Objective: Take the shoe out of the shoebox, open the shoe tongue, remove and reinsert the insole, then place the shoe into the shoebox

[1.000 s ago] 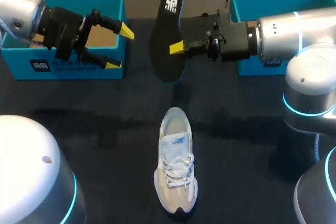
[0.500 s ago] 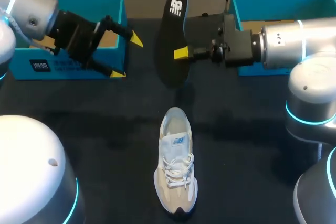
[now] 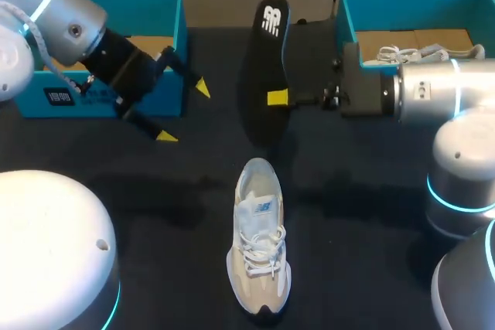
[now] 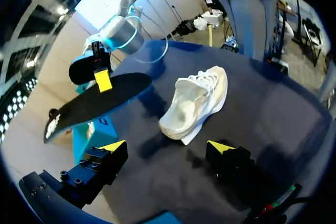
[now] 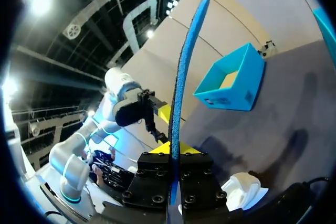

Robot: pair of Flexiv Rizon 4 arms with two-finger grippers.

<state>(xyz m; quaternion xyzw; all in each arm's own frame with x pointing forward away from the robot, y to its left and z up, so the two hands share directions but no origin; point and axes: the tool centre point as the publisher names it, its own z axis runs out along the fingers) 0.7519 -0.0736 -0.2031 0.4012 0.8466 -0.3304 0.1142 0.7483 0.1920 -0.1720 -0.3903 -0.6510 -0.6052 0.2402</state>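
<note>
My right tool (image 3: 275, 98) is clamped on the insole (image 3: 269, 59), held face up above the surface (image 3: 371, 214) beyond the heel of the shoe (image 3: 259, 245) lying there, my left tool (image 3: 184, 111) gapes empty, so reinsertion looks due: I must tip the insole down into the shoe's mouth.

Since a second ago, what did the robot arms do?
The left gripper, open, swung away from the left blue shoebox toward the shoe. The right gripper, still shut on the black insole, carried it a little to the robot's right. The shoe stayed put.
</note>
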